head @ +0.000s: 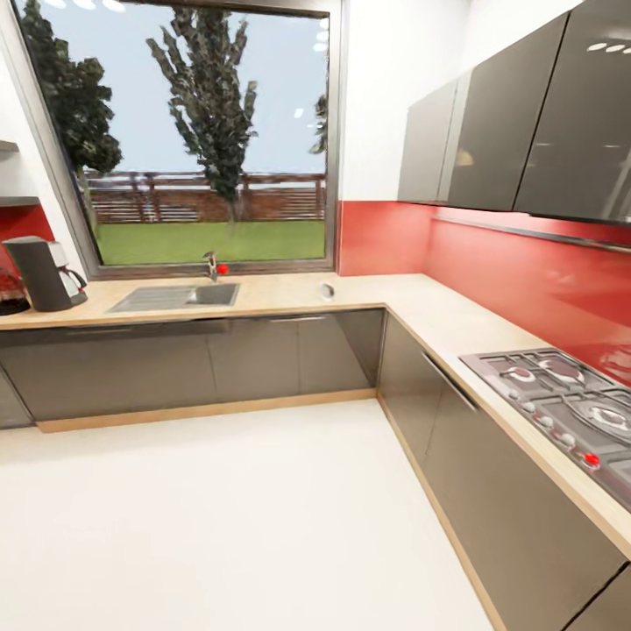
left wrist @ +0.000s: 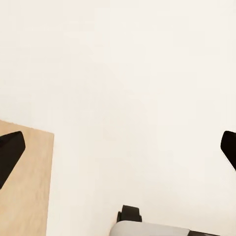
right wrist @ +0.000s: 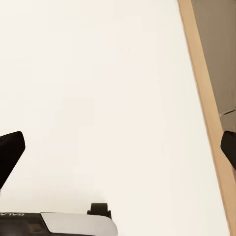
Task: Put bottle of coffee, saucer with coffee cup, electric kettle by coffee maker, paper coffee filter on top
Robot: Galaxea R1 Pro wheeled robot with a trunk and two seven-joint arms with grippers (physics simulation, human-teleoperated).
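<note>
One coffee maker (head: 46, 273), one sink (head: 175, 297)

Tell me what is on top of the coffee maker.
Nothing lies on the coffee maker: its dark top is bare, no paper filter there. It stands on the countertop left of the sink.

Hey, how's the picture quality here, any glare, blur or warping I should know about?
Head view: soft and slightly blurry, ceiling lights reflect in the window and glossy upper cabinets, and straight edges of the countertop bow like a wide-angle lens. Both wrist views: evenly lit pale floor, no harsh shadows, dark fingertips at the edges.
</note>
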